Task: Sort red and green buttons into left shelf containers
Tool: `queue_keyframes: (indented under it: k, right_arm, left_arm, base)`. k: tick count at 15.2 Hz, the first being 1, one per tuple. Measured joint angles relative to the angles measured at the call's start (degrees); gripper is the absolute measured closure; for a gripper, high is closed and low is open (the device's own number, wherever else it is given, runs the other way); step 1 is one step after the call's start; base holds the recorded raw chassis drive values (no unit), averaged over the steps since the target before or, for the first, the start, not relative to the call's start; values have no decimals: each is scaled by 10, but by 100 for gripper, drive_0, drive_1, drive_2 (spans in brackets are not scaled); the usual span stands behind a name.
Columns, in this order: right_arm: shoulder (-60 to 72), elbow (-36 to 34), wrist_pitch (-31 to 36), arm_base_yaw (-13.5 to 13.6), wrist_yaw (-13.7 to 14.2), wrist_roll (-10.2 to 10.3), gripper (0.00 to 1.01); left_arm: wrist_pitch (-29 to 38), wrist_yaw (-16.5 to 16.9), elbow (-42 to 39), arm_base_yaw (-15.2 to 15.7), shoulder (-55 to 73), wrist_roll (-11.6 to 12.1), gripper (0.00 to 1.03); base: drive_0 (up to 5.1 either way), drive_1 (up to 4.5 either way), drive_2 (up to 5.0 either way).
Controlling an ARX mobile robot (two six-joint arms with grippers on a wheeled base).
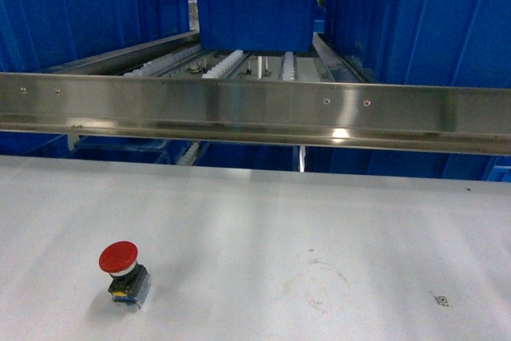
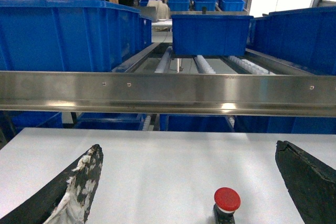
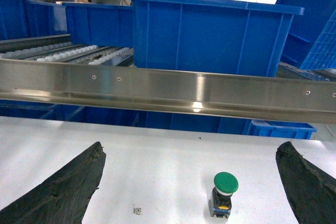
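Buttons are sitting apart on the white bench [image 1: 263, 221]. The red button [image 2: 227, 203] is standing upright with its cap up, lying between the left gripper [image 2: 189, 182]'s wide-spread fingers [image 2: 79, 187], nearer the finger at 3 o'clock and touching neither. The green button [image 3: 224, 193] is likewise standing upright between the right gripper [image 3: 191, 182]'s wide-open fingers [image 3: 71, 187], closer to the 3 o'clock finger, untouched; both sets of fingers are holding nothing. Beyond the steel rail [image 1: 255, 109] at 12 o'clock, blue bins are resting on the roller shelf: a large left bin [image 1: 72, 13], a smaller middle bin [image 1: 257, 17] and a right bin [image 1: 431, 25]. Their insides are not showing.
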Motion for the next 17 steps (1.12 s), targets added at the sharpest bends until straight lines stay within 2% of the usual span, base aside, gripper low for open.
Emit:
queue_keyframes:
  k: [15,16,17]
  right_arm:
    - [0,0,0,0,0,0,3]
    - [4,0,11,-1,0,0,3]
    - [29,-1,64,-6,-12,-4,3]
  left_arm:
    - [0,0,0,0,0,0,5]
    - [-1,1,0,3,0,0,5]
    - [-4,18,0,17,5,-4,5]
  base:
    - [0,0,0]
    - [0,0,0]
    - [0,0,0]
